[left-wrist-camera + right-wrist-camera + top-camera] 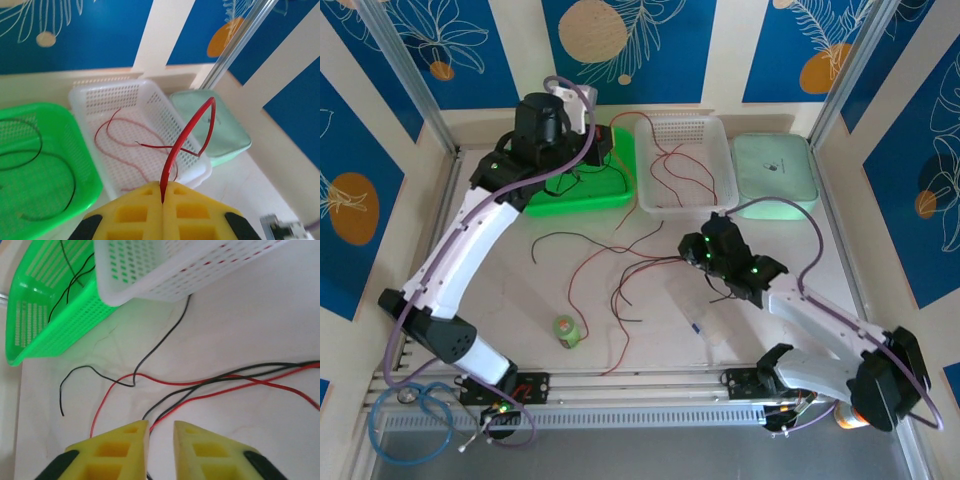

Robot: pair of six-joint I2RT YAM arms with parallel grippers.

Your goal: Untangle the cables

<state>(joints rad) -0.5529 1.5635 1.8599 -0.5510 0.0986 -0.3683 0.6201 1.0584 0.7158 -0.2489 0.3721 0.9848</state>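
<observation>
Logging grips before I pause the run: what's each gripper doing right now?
Left gripper: shut on a red cable.
Right gripper: open a little, red and black cables leading between its fingers.

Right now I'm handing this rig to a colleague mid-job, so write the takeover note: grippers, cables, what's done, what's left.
Left gripper: shut on a red cable, held above the green basket's right edge.
Right gripper: low over the table, jaws a narrow gap apart, red and black strands leading in; no grip seen.
Done: some red cables lie in the white basket, black ones in the green basket.
Left: drop the held red one, then separate the tangle on the table.
</observation>
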